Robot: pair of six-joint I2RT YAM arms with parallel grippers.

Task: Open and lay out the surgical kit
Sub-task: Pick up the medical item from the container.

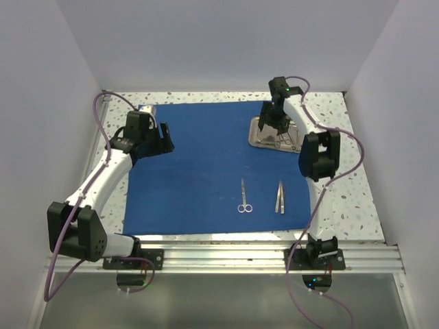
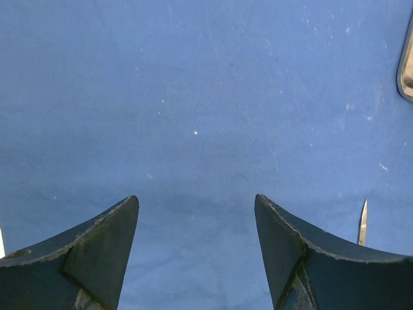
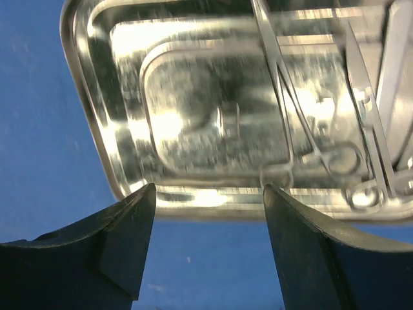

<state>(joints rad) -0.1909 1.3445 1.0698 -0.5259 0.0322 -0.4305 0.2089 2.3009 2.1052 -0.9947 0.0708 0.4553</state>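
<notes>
Blue cloth wrap (image 1: 206, 157) lies flat, scissors (image 1: 244, 197) and tweezers (image 1: 280, 197) at its near edge.
Far right, my right gripper (image 3: 208, 188) hovers at the steel tray (image 3: 193, 129), blurred forceps (image 3: 277, 71) inside, I think; left gripper (image 2: 196, 198) over bare cloth; both jaws spread, empty.

Robotics lab bench, plain white walls (image 1: 226, 41), speckled tabletop (image 1: 351, 193), aluminium mounting rail (image 1: 226, 256)
</notes>
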